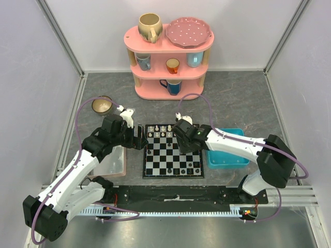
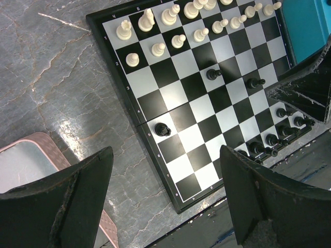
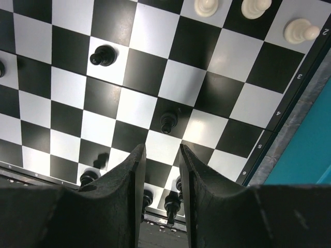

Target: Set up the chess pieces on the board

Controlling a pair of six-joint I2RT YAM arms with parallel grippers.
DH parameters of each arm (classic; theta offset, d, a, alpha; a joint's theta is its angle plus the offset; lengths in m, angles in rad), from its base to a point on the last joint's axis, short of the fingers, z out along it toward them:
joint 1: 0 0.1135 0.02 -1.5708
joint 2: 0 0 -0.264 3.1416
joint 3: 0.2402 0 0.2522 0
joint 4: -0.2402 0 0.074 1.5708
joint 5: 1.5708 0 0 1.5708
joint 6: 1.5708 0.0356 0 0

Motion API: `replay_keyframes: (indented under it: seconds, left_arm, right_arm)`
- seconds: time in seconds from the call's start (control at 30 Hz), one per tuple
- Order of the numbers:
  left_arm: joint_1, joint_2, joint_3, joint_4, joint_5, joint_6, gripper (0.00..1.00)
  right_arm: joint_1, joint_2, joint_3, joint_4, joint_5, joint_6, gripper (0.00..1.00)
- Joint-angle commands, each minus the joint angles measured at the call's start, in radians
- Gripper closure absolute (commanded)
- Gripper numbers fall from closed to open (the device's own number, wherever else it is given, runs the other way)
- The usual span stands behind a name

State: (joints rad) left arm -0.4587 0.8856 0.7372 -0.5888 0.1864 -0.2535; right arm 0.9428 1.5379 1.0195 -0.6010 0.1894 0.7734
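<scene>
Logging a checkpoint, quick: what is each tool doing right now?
Left tool: wide open, holding nothing.
Right tool: open only a narrow gap, holding nothing.

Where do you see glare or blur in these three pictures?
Left wrist: white glare on the grey table, and the left gripper's fingers look soft. Right wrist: a sheen on the chessboard, with the right gripper's fingers blurred. Top external: even light, no blur.

From above, the right arm (image 1: 227, 140) covers the board (image 1: 164, 157) from 1 to 3 o'clock, and the chess pieces (image 1: 164, 127) are too small to tell by kind. The left wrist view's edge crops the white back row (image 2: 194, 9) at 12 o'clock. In its own view the right end effector (image 3: 161, 155) partly hides black pieces (image 3: 171, 202) at 6 o'clock.
</scene>
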Motion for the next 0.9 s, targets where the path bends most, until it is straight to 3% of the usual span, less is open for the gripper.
replay_keyframes:
  seconds: [0.0, 0.63, 0.87]
  left_arm:
    - [-0.005, -0.007, 0.002, 0.030, 0.019, 0.031, 0.11]
    - [-0.005, 0.000, 0.004, 0.030, 0.021, 0.031, 0.11]
    - [-0.005, 0.001, 0.004, 0.030, 0.021, 0.031, 0.11]
  right_arm:
    - [-0.021, 0.010, 0.031, 0.024, 0.018, -0.020, 0.61]
    - [-0.058, 0.076, 0.011, 0.098, -0.054, -0.031, 0.63]
    - [-0.058, 0.082, 0.007, 0.096, -0.053, -0.034, 0.69]
